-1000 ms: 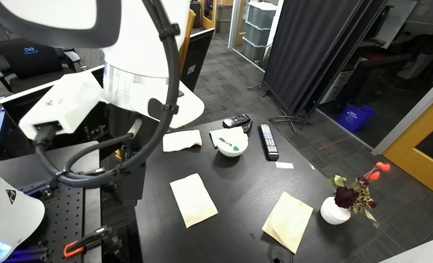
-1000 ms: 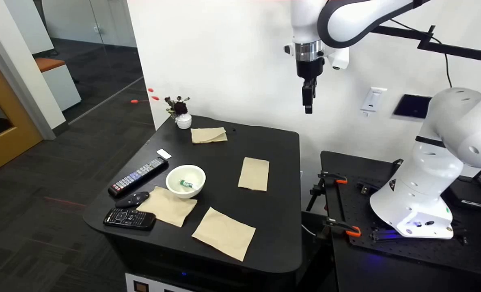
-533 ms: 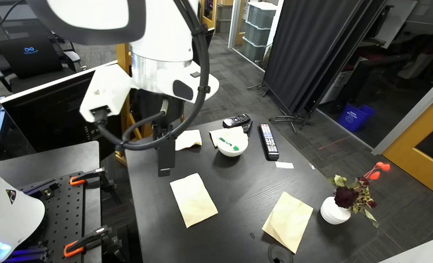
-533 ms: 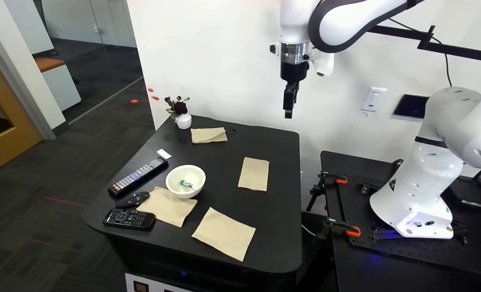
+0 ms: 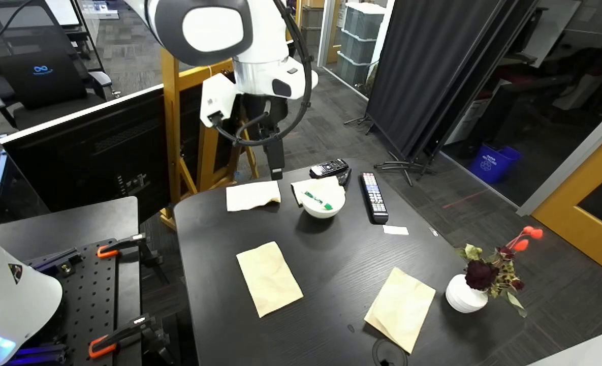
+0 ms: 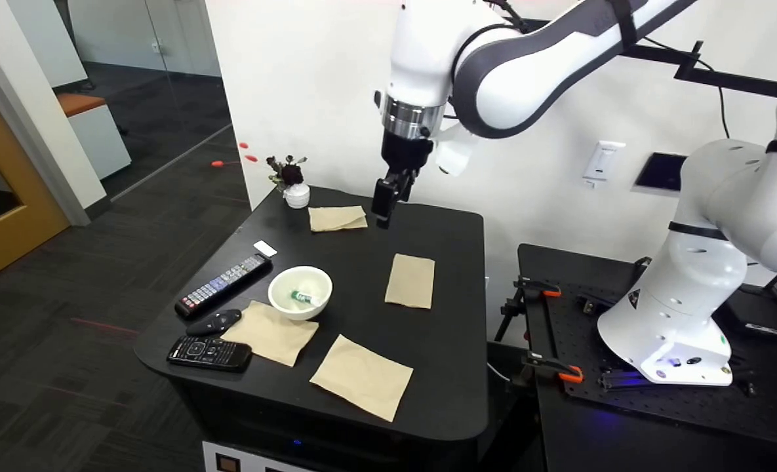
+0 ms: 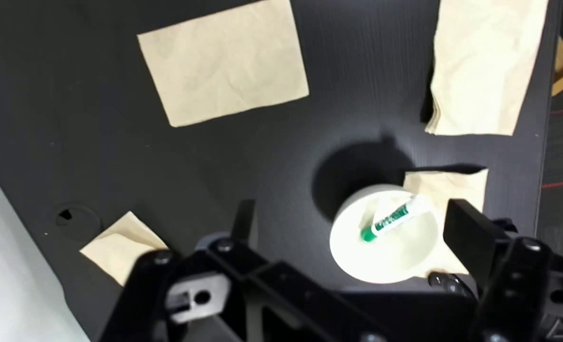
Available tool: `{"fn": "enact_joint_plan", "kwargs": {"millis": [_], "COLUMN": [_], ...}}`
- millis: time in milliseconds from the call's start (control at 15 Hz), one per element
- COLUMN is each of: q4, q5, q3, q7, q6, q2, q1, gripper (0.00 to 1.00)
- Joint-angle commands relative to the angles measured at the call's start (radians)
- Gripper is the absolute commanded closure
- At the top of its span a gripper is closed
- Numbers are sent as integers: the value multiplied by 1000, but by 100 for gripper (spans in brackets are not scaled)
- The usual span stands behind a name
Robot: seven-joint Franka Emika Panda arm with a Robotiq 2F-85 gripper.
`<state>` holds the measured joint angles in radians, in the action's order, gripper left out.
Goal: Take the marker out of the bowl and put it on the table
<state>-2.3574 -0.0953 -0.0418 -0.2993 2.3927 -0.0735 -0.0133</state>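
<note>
The marker is white with a green end and a green label. In the wrist view the marker [image 7: 390, 219] lies inside the white bowl [image 7: 381, 271], its white end up toward the rim. In both exterior views the marker [image 5: 317, 199] [image 6: 301, 297] shows in the bowl [image 5: 322, 212] [image 6: 296, 313], which stands partly on a brown paper sheet on the dark table [image 5: 219, 239] [image 6: 355, 308]. My gripper [image 7: 351, 211] is open and empty, with the bowl seen between its fingers. In both exterior views the gripper [image 5: 276, 172] [image 6: 383, 216] hangs above the table, apart from the bowl.
Brown paper sheets [image 6: 410, 282] lie at several places on the table. A long black remote [image 5: 374, 197] and two smaller ones [image 6: 209, 354] [image 6: 214, 322] lie near the bowl. A white flower pot [image 5: 466, 294] and a white card [image 5: 395, 230] are farther along.
The arm has moved across the table toward the bowl, lower in one exterior view, and the wrist has tilted. The bowl and marker have not moved.
</note>
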Motion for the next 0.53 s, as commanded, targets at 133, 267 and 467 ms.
{"fn": "enact_joint_plan", "kwargs": {"millis": [133, 267, 467], "q4": [143, 178, 230], "q5": [-47, -48, -35], "q3": [-16, -3, 20], "q7": [-226, -273, -314], "q6": [87, 104, 137], "q2": [196, 252, 330], "q1": [48, 69, 95], "gripper": [0, 0, 0]}}
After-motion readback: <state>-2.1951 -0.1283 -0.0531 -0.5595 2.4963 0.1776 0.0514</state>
